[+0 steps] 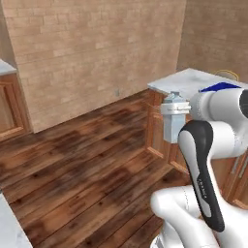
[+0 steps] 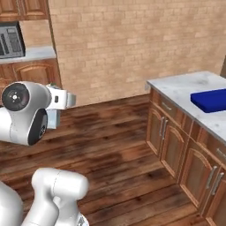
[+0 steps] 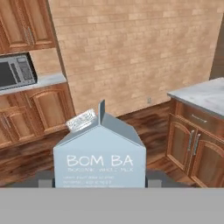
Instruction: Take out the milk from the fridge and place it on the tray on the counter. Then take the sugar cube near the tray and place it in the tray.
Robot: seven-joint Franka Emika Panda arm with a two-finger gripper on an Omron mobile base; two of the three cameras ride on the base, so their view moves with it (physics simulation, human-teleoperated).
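My gripper (image 1: pixel 173 110) is shut on the milk (image 1: pixel 173 130), a pale grey-blue carton with a peaked top, and holds it upright in the air over the wooden floor. In the hand view the milk (image 3: pixel 99 157) stands close up between my two fingers (image 3: pixel 154 178). The deep-blue tray (image 2: pixel 212 100) lies on the marble counter (image 2: pixel 181 86) off to the right of the carton; its corner (image 1: pixel 219 87) peeks out behind my arm. The fridge and the sugar cube are out of view.
Brown cabinet doors (image 2: pixel 172 141) run under the counter. A brick wall (image 2: pixel 132 44) closes the far side. A microwave (image 3: pixel 15 72) sits on a second counter at the far left. Open wooden floor (image 1: pixel 87 164) lies between.
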